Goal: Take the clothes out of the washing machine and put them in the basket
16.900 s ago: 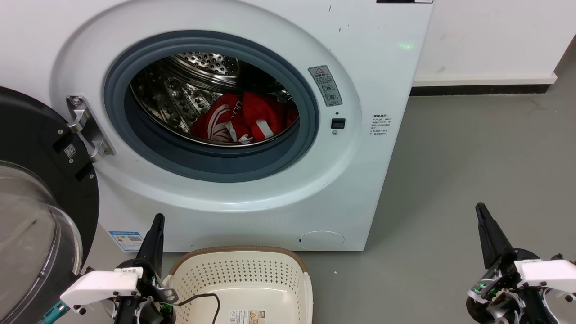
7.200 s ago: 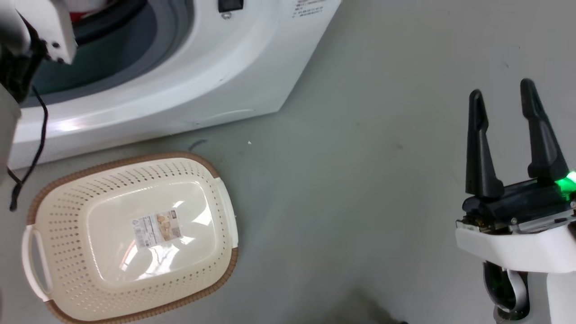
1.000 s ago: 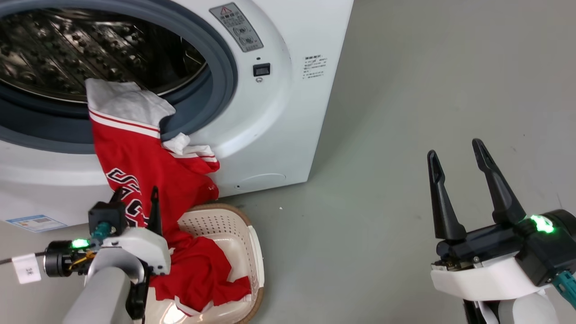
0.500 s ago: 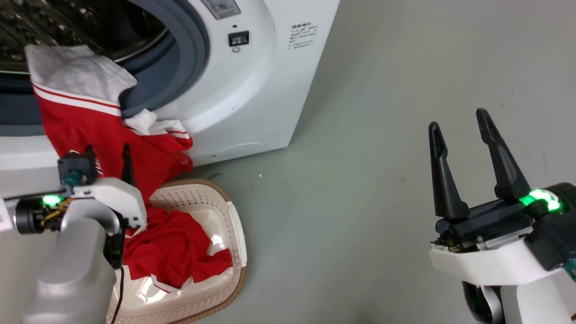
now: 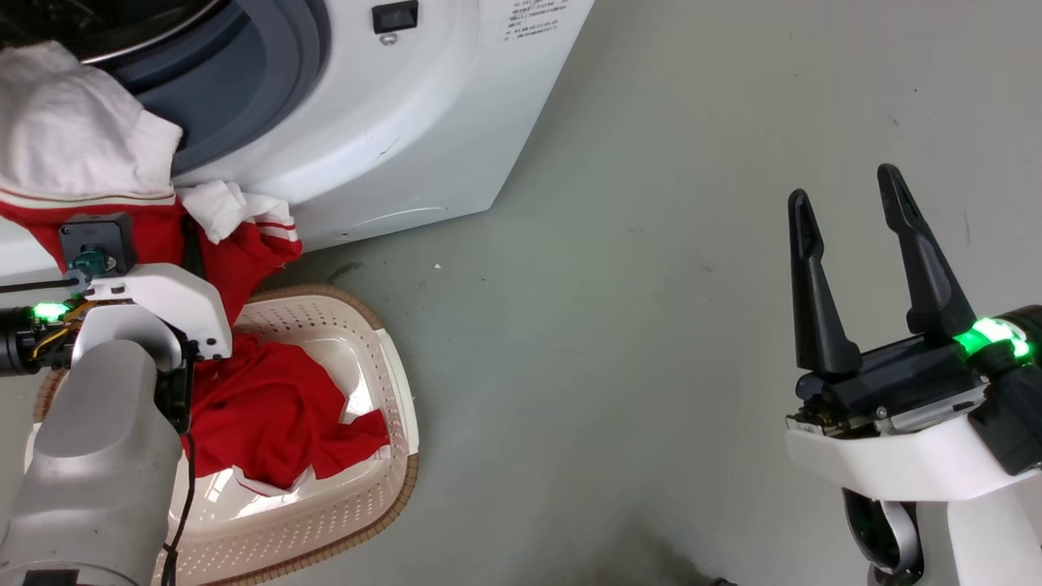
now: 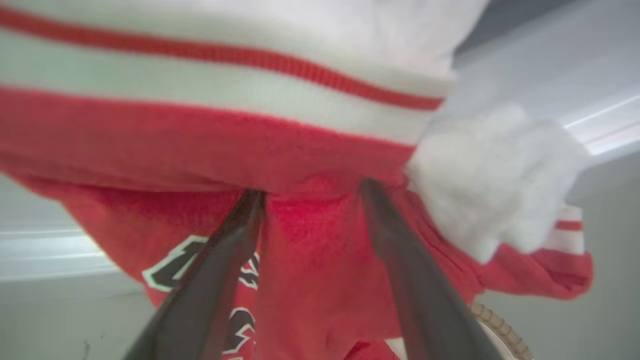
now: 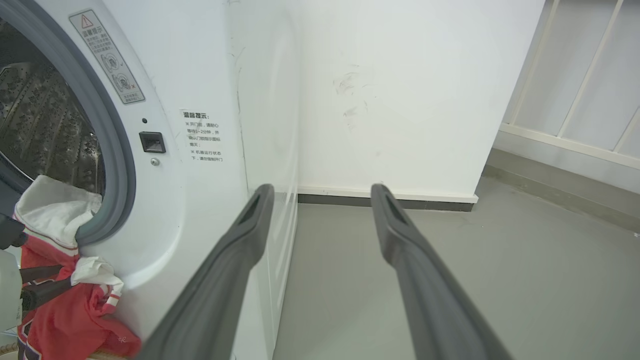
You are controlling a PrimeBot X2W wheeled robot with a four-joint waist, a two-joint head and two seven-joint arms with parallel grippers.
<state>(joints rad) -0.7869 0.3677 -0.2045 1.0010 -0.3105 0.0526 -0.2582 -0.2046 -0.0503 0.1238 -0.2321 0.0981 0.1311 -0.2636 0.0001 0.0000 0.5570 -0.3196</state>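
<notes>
And here we are mid-transfer: the clothes (image 5: pixel 277 407) are 1 red jersey strung between 2 places, its lower half piled in the basket (image 5: pixel 400 382) while its grey-white top is draped over the grey gasket (image 5: pixel 244 89) of the washing machine (image 5: pixel 391 122). The left gripper (image 6: pixel 312 187) is nosed right into the hanging cloth just below the striped hem; its 2 fingers stand apart with a fold of red between them, so that looks like no real pinch yet. Over on the other side, the right gripper (image 5: pixel 842 183) hangs idle above the bare floor (image 5: pixel 651 325), fingers spread wide with nothing between them. By my reading, about half the job is done, and the step in hand is freeing that upper part. To do it well, close firmly on a thick bunch of fabric, not a single layer, then draw out and away from the porthole before going down, so the hem slides off the rubber lip rather than snagging. Then lower over the middle of the basket and release low, because a striped flap dangles near the rim and could spill outside, and that light basket may skid if dragged.
</notes>
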